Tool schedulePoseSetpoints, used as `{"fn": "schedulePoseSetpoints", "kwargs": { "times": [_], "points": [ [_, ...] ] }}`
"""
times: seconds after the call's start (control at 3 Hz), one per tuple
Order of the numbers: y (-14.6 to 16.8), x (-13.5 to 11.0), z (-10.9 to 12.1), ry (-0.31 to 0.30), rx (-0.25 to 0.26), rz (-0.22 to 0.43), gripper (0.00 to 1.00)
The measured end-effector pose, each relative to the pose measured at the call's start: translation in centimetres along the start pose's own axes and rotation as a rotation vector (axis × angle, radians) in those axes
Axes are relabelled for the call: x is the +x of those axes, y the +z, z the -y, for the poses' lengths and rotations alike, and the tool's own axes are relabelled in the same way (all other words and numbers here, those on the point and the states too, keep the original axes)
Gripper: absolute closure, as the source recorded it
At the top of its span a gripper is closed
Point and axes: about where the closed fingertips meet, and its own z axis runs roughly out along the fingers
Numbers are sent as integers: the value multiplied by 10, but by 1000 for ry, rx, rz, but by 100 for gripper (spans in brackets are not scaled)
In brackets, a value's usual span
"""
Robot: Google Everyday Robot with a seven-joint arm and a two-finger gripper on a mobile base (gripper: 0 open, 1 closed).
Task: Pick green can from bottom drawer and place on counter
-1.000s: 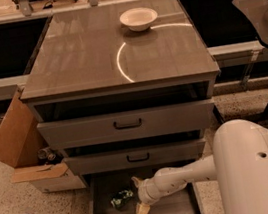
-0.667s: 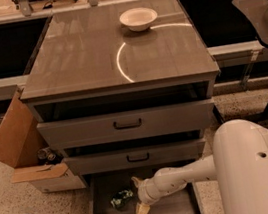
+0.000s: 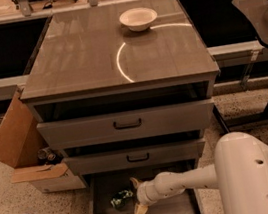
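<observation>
Inside the wide grey-brown wooden bottom drawer (image 3: 176, 209), the robot's cream two-finger gripper (image 3: 134, 198) hangs spread wide and empty, with the small green drink can (image 3: 120, 199) lying on its side just at its nine o'clock. If the gripper closes off-centre, the can may roll toward the left wall. The glossy grey-brown counter (image 3: 79, 52) lies at twelve o'clock.

The white arm has been moving over the last second. The pincer (image 3: 136, 198) has sunk from the spot it had a second ago, low inside the bottom drawer (image 3: 173, 210), its two fingers spread apart just right of the green can (image 3: 122, 198). The can is lying where it lay, and the white arm (image 3: 186, 180) is reaching in at a flatter angle.
</observation>
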Motion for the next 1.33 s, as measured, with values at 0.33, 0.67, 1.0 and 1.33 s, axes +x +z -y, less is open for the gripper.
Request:
{"fn": "schedulePoseSetpoints", "kwargs": {
  "times": [0.33, 0.67, 1.0, 1.33],
  "points": [
    [17, 1, 6, -5, 8, 42, 0],
    [35, -1, 10, -14, -4, 75, 0],
    [53, -3, 12, -20, -22, 87, 0],
    [67, -5, 12, -29, -45, 89, 0]
  ]
}}
